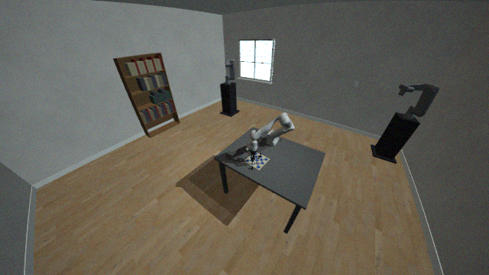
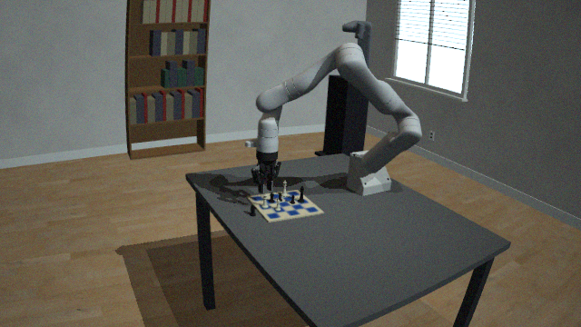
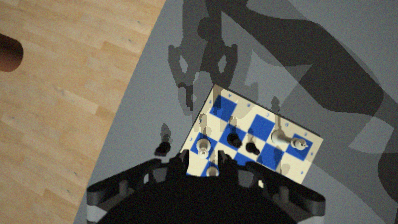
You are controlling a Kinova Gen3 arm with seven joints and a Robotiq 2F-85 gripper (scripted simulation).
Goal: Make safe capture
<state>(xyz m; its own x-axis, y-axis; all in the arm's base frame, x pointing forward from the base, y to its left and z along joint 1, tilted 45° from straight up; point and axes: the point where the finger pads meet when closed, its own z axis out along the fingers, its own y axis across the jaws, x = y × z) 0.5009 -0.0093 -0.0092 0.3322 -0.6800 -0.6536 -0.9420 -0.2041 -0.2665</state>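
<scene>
The small blue-and-cream chessboard (image 1: 264,163) (image 2: 315,210) (image 3: 309,156) lies near the table's left edge. My gripper (image 1: 252,154) (image 2: 265,186) (image 3: 203,157) hangs just above the board's far-left corner, its fingers partly open. In the wrist view a white piece (image 3: 212,171) shows between the fingertips, below them; nothing is gripped. Another white pawn (image 3: 202,145) (image 2: 264,203) stands just beyond. Two black pieces (image 3: 234,139) (image 3: 252,148) stand mid-board. A tall white piece (image 3: 277,135) (image 2: 284,186) stands at the far side. One black piece (image 3: 162,148) (image 2: 252,211) stands upright on the table beside the board.
The grey table (image 1: 294,176) (image 2: 363,254) (image 3: 165,95) has its edge close to the board's left side, with wooden floor (image 3: 60,100) beyond. The arm's base (image 2: 368,179) stands behind the board on the right.
</scene>
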